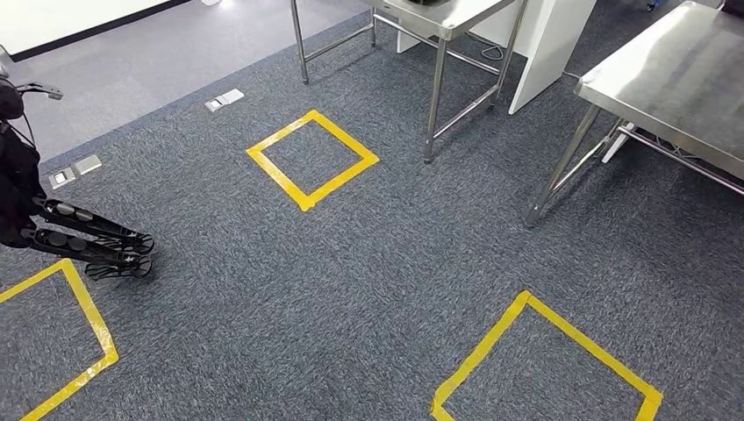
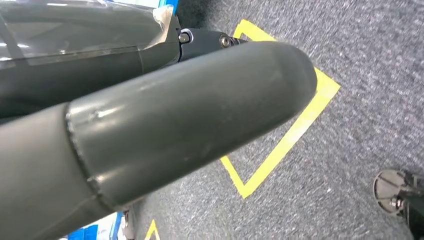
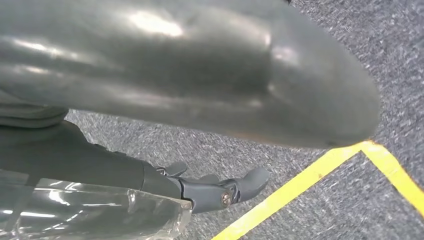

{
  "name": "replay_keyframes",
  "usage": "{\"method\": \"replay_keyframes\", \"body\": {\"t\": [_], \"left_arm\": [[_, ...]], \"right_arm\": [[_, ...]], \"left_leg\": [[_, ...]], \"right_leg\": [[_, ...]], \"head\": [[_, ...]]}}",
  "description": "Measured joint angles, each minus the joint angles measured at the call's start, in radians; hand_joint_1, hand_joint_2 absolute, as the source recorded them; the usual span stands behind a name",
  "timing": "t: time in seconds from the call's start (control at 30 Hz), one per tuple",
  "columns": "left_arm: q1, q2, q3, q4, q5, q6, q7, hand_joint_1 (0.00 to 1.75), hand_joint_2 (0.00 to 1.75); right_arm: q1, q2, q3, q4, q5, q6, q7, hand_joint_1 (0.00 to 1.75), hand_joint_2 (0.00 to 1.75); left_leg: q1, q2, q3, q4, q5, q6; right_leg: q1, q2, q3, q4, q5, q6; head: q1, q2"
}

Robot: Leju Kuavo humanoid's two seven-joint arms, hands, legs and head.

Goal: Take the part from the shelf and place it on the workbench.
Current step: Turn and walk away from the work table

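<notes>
Three yellow tape squares lie on the grey carpet ahead of you, probably standing marks, and you are looking down at them because the robot is between stations with both arms hanging. Your left hand hangs by the body with its thick grey thumb stretched out and nothing visible in it; the other fingers are hidden, so you cannot tell how they lie. Your right hand also points at the floor, its dark fingers reaching out straight, slightly apart and holding nothing visible. A stainless steel workbench stands at the right, a second steel table further off, both well apart from the hands. You cannot see the part or the shelf, so judge the pickup as not yet done; you likely need to turn toward the shelf first.
</notes>
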Motion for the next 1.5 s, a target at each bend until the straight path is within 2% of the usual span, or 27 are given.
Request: {"method": "replay_keyframes", "body": {"t": [0.07,0.17,0.2,0.23,0.27,0.3,0.37,0.43,0.53,0.6,0.67,0.7,0.73,0.77,0.83,0.9,0.97,1.0,1.07,1.1,1.17,1.2,1.23,1.27,1.37,1.43,1.5], "left_arm": [[0.000,0.001,0.000,0.000,-0.004,-0.001,0.001,0.00,0.00],[0.000,0.001,0.000,0.000,-0.007,-0.002,0.003,0.00,0.00],[0.001,0.001,0.000,0.000,-0.008,-0.003,0.004,0.00,0.00],[0.001,0.001,0.000,0.000,-0.009,-0.004,0.005,0.00,0.00],[0.001,0.001,0.000,0.000,-0.010,-0.004,0.006,0.00,0.00],[0.001,0.002,0.000,0.000,-0.011,-0.004,0.007,0.00,0.00],[-0.001,0.002,0.000,0.000,-0.013,-0.005,0.008,0.00,0.00],[-0.003,0.003,0.000,0.000,-0.015,-0.007,0.010,0.00,0.00],[-0.002,0.002,0.000,0.000,-0.016,-0.009,0.013,0.00,0.00],[-0.003,0.003,0.000,0.000,-0.016,-0.010,0.014,0.00,0.00],[-0.003,0.004,0.000,0.000,-0.018,-0.010,0.016,0.00,0.00],[-0.002,0.004,0.000,0.000,-0.020,-0.011,0.017,0.00,0.00],[-0.002,0.004,0.000,0.000,-0.022,-0.011,0.019,0.00,0.00],[-0.002,0.003,0.000,0.000,-0.023,-0.012,0.020,0.00,0.00],[-0.002,0.004,0.000,0.000,-0.026,-0.012,0.022,0.00,0.00],[-0.003,0.004,0.000,0.000,-0.026,-0.012,0.023,0.00,0.00],[-0.003,0.004,0.000,0.000,-0.028,-0.012,0.023,0.00,0.00],[-0.003,0.005,0.000,0.000,-0.031,-0.012,0.023,0.00,0.00],[-0.003,0.008,0.000,0.000,-0.040,-0.012,0.022,0.00,0.00],[-0.003,0.009,0.000,0.000,-0.045,-0.012,0.021,0.00,0.00],[-0.003,0.009,0.000,0.000,-0.048,-0.013,0.020,0.00,0.00],[-0.002,0.010,0.000,0.000,-0.048,-0.013,0.020,0.00,0.00],[-0.002,0.011,0.000,0.000,-0.047,-0.013,0.020,0.00,0.00],[-0.001,0.012,0.000,0.000,-0.046,-0.013,0.020,0.00,0.00],[-0.002,0.016,0.000,0.000,-0.043,-0.013,0.020,0.00,0.00],[-0.003,0.016,0.000,0.000,-0.041,-0.013,0.020,0.00,0.00],[-0.003,0.017,0.000,0.000,-0.039,-0.013,0.020,0.00,0.00]], "right_arm": [[0.000,0.001,0.000,0.000,-0.003,0.000,0.000,0.00,0.00],[0.001,0.001,-0.002,0.000,-0.007,-0.002,0.000,0.00,0.00],[0.001,0.001,-0.003,0.000,-0.007,-0.003,0.000,0.00,0.00],[0.001,0.001,-0.004,0.000,-0.008,-0.004,0.000,0.00,0.00],[0.001,0.002,-0.005,0.000,-0.008,-0.005,0.001,0.00,0.00],[0.000,0.003,-0.006,0.000,-0.008,-0.006,0.001,0.00,0.00],[0.000,0.004,-0.008,0.000,-0.008,-0.007,0.001,0.00,0.00],[-0.001,0.005,-0.009,0.000,-0.007,-0.007,0.003,0.00,0.00],[-0.001,0.006,-0.009,0.000,-0.002,-0.007,0.005,0.00,0.00],[-0.001,0.007,-0.009,0.000,0.001,-0.006,0.006,0.00,0.00],[0.000,0.007,-0.009,0.000,0.003,-0.003,0.009,0.00,0.00],[0.001,0.007,-0.009,0.000,0.005,-0.002,0.010,0.00,0.00],[0.001,0.007,-0.009,0.000,0.006,0.000,0.012,0.00,0.00],[0.001,0.007,-0.009,0.000,0.007,0.001,0.012,0.00,0.00],[0.000,0.006,-0.009,0.000,0.009,0.003,0.013,0.00,0.00],[-0.001,0.006,-0.009,0.000,0.012,0.003,0.014,0.00,0.00],[-0.001,0.006,-0.009,0.000,0.013,0.004,0.017,0.00,0.00],[-0.001,0.007,-0.009,0.000,0.014,0.004,0.017,0.00,0.00],[-0.002,0.010,-0.009,0.000,0.015,0.004,0.018,0.00,0.00],[-0.001,0.011,-0.009,0.000,0.016,0.004,0.018,0.00,0.00],[0.000,0.013,-0.009,0.000,0.020,0.004,0.018,0.00,0.00],[0.001,0.014,-0.009,0.000,0.022,0.004,0.018,0.00,0.00],[0.001,0.015,-0.009,0.000,0.025,0.004,0.018,0.00,0.00],[0.001,0.016,-0.008,0.000,0.027,0.004,0.018,0.00,0.00],[0.000,0.020,-0.007,0.000,0.032,0.004,0.018,0.00,0.00],[0.000,0.021,-0.004,0.000,0.035,0.004,0.018,0.00,0.00],[0.000,0.022,0.000,0.000,0.037,0.004,0.018,0.00,0.00]], "left_leg": [[0.005,0.004,-0.019,0.047,-0.034,-0.010],[0.008,0.007,-0.106,0.238,-0.130,-0.021],[0.008,0.007,-0.126,0.277,-0.139,-0.023],[0.008,0.009,-0.127,0.278,-0.126,-0.022],[0.008,0.011,-0.109,0.238,-0.097,-0.020],[0.008,0.016,-0.076,0.171,-0.059,-0.016],[0.005,0.027,-0.018,0.050,-0.013,-0.010],[-0.001,0.030,-0.004,0.012,-0.009,-0.004],[-0.002,0.025,-0.002,0.000,-0.001,0.016],[0.000,0.023,-0.001,-0.007,0.005,0.031],[-0.002,0.020,-0.004,-0.007,0.006,0.037],[-0.003,0.017,-0.005,-0.007,0.006,0.038],[-0.003,0.014,-0.005,-0.007,0.007,0.038],[-0.003,0.011,-0.004,-0.007,0.007,0.037],[-0.004,0.005,-0.001,-0.004,0.006,0.034],[-0.007,0.000,0.000,0.000,0.004,0.025],[-0.008,-0.001,0.000,0.001,0.003,0.013],[-0.005,-0.001,-0.001,0.002,0.002,0.007],[0.001,0.002,-0.014,0.033,-0.022,-0.006],[0.003,0.004,-0.034,0.078,-0.051,-0.012],[0.007,0.006,-0.094,0.210,-0.118,-0.022],[0.009,0.006,-0.120,0.265,-0.137,-0.026],[0.010,0.007,-0.133,0.287,-0.136,-0.028],[0.013,0.009,-0.126,0.271,-0.115,-0.029],[0.017,0.024,-0.034,0.079,-0.021,-0.026],[0.011,0.029,-0.004,0.013,-0.004,-0.016],[0.005,0.024,-0.006,0.007,-0.003,-0.001]], "right_leg": [[-0.006,-0.002,0.005,-0.002,0.004,-0.009],[-0.003,-0.009,0.004,-0.002,0.004,-0.014],[-0.002,-0.011,0.005,-0.002,0.003,-0.015],[-0.001,-0.012,0.007,-0.002,0.002,-0.016],[-0.001,-0.013,0.009,-0.002,0.001,-0.017],[-0.001,-0.013,0.012,-0.002,-0.001,-0.017],[0.006,-0.014,0.014,0.000,-0.006,-0.014],[0.012,-0.016,0.011,0.000,-0.007,-0.007],[0.012,-0.017,0.004,0.013,-0.019,0.004],[0.010,-0.012,-0.036,0.098,-0.065,0.000],[0.007,-0.008,-0.103,0.236,-0.122,-0.005],[0.006,-0.007,-0.127,0.284,-0.136,-0.002],[0.005,-0.006,-0.131,0.293,-0.133,0.005],[0.005,-0.006,-0.115,0.260,-0.114,0.014],[0.002,-0.002,-0.044,0.115,-0.055,0.028],[0.003,0.002,0.001,0.013,-0.017,0.025],[0.008,0.002,0.004,-0.001,-0.010,0.012],[0.005,0.001,0.007,-0.002,-0.007,0.005],[-0.002,-0.001,0.012,-0.006,-0.001,-0.009],[-0.005,-0.003,0.014,-0.007,0.002,-0.015],[-0.002,-0.007,0.013,-0.007,0.003,-0.022],[-0.001,-0.010,0.013,-0.007,0.002,-0.022],[-0.001,-0.011,0.013,-0.007,0.002,-0.022],[-0.001,-0.012,0.014,-0.006,0.002,-0.022],[0.003,-0.013,0.018,-0.005,-0.003,-0.018],[0.009,-0.015,0.016,-0.004,-0.005,-0.009],[0.011,-0.017,0.013,-0.006,-0.005,0.002]], "head": [[-0.004,0.000],[-0.009,0.000],[-0.009,0.000],[-0.009,0.000],[-0.009,0.000],[-0.010,0.000],[-0.009,0.000],[-0.008,0.000],[-0.008,0.000],[-0.006,0.000],[-0.003,0.000],[-0.003,0.000],[-0.003,0.000],[-0.002,0.000],[-0.001,0.000],[0.000,0.000],[0.000,0.000],[0.000,0.000],[-0.002,0.000],[-0.004,0.000],[-0.007,0.000],[-0.007,0.000],[-0.007,0.000],[-0.007,0.000],[-0.007,0.000],[-0.005,0.000],[-0.004,0.000]]}}
